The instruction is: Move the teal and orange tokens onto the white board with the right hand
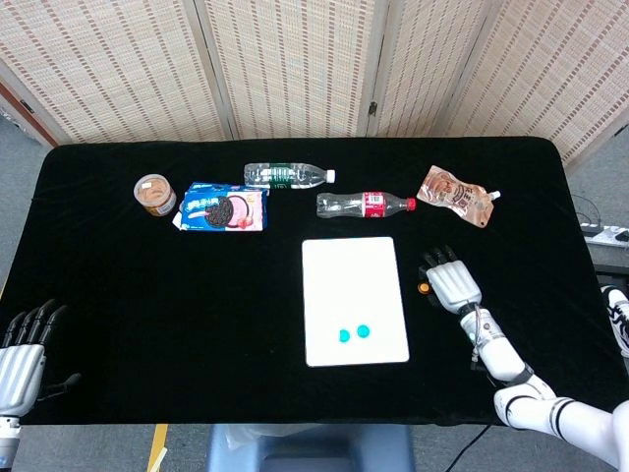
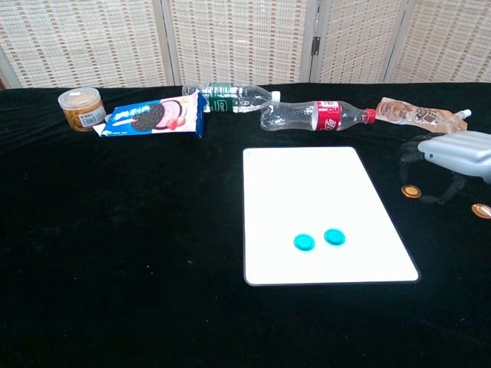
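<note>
Two teal tokens [image 1: 344, 335] [image 1: 363, 331] lie on the lower part of the white board [image 1: 349, 270]; the chest view shows them as well [image 2: 304, 242] [image 2: 334, 237] on the board [image 2: 307, 180]. One orange token [image 1: 424, 288] [image 2: 412, 191] lies on the black cloth just right of the board. A second orange token [image 2: 482, 210] lies further right. My right hand [image 1: 452, 283] [image 2: 451, 152] rests palm down between the two orange tokens, fingers apart and holding nothing. My left hand [image 1: 22, 346] rests open at the table's near left edge.
Along the back lie a green-label bottle [image 1: 285, 176], a red-label bottle [image 1: 365, 205], a brown pouch [image 1: 455, 195], a blue cookie pack [image 1: 224, 208] and a small round tub [image 1: 154, 194]. Black cloth covers the table.
</note>
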Tool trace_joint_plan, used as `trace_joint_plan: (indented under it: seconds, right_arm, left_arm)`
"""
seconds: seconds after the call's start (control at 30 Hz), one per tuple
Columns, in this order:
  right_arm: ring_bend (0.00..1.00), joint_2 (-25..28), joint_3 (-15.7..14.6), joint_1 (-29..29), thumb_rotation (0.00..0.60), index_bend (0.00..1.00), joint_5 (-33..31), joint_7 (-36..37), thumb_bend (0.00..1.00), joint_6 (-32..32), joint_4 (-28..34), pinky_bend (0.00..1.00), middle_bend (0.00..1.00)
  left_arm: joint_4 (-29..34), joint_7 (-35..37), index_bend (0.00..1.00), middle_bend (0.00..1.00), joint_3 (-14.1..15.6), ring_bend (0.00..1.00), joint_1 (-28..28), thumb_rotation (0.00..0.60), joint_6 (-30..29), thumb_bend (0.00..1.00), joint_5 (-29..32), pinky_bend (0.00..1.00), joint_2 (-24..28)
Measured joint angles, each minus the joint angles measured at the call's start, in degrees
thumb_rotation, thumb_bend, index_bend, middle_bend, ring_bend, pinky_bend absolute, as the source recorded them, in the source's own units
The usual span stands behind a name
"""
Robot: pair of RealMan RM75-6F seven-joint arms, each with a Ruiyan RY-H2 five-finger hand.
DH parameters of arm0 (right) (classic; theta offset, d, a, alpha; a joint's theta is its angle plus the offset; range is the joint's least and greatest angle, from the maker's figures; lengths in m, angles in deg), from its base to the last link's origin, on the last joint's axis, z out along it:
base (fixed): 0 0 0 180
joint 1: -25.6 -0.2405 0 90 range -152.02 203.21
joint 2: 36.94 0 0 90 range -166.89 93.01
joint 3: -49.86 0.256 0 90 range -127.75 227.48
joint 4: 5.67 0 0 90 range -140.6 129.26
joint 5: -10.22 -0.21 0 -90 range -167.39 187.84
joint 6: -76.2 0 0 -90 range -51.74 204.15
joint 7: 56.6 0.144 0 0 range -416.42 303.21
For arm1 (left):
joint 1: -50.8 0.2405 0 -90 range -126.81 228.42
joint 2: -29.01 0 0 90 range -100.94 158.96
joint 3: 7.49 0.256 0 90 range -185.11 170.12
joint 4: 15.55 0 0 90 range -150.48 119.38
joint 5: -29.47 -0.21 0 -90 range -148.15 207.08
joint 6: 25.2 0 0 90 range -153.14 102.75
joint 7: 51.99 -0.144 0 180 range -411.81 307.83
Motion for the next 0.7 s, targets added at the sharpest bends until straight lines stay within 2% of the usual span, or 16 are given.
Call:
trace_joint_plan:
  seconds: [0.3, 0.7]
  right_arm:
    - [0.02, -0.7, 0.3, -0.3, 0.600, 0.42, -0.6, -0.8, 0.42, 0.9, -0.9, 0.00, 0.15]
    - [0.03, -1.2, 0.8, -0.7, 0.600, 0.50, -1.1, -1.3, 0.43, 1.4, -1.5, 0.00, 0.18]
  left_arm:
    - [-0.5, 0.4, 0.00, 0.00, 0.0, 0.00, 0.0, 0.600, 0.1, 0.12, 0.2, 0.00, -0.1]
    - [-0.9, 0.7, 0.00, 0.00, 0.0, 0.00, -0.1, 0.600, 0.3, 0.12, 0.3, 0.00, -0.3]
